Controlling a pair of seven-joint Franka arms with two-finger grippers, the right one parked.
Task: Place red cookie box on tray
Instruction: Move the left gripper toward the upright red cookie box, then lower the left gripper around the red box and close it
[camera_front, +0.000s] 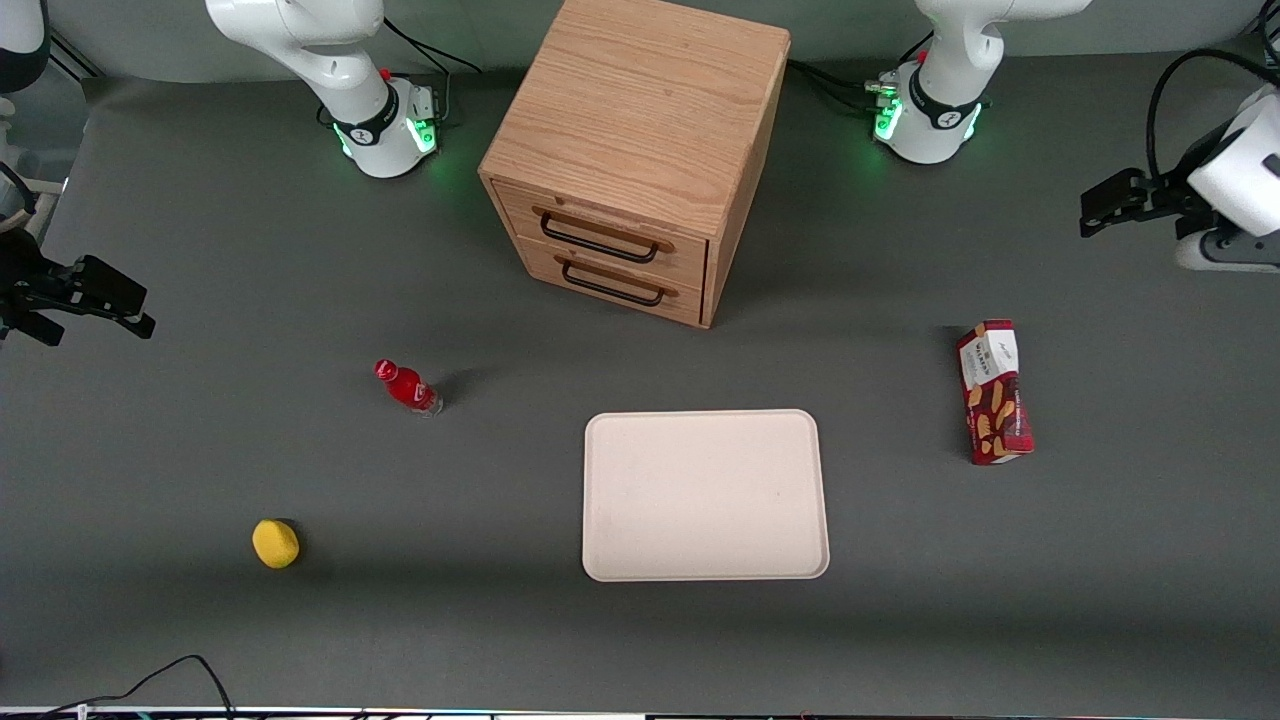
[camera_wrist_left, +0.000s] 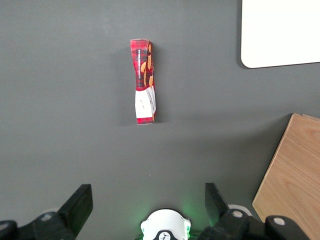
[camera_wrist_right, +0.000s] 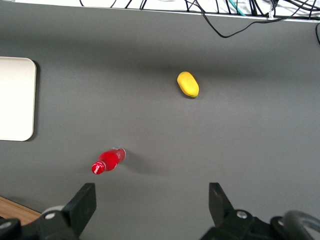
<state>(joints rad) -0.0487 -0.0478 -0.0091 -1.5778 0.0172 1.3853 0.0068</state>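
The red cookie box (camera_front: 993, 392) lies on the dark table, well apart from the tray and toward the working arm's end. Its white label end points away from the front camera. The left wrist view shows the red cookie box (camera_wrist_left: 144, 82) lengthwise, ahead of the fingers. The cream-white tray (camera_front: 705, 495) sits near the table's middle with nothing on it, and one corner of the tray (camera_wrist_left: 280, 32) shows in the left wrist view. My left gripper (camera_front: 1090, 212) hangs above the table's end, farther from the front camera than the box. The gripper (camera_wrist_left: 147, 195) is open and holds nothing.
A wooden two-drawer cabinet (camera_front: 640, 150) stands farther from the front camera than the tray. A small red bottle (camera_front: 406, 387) and a yellow round object (camera_front: 275, 543) lie toward the parked arm's end.
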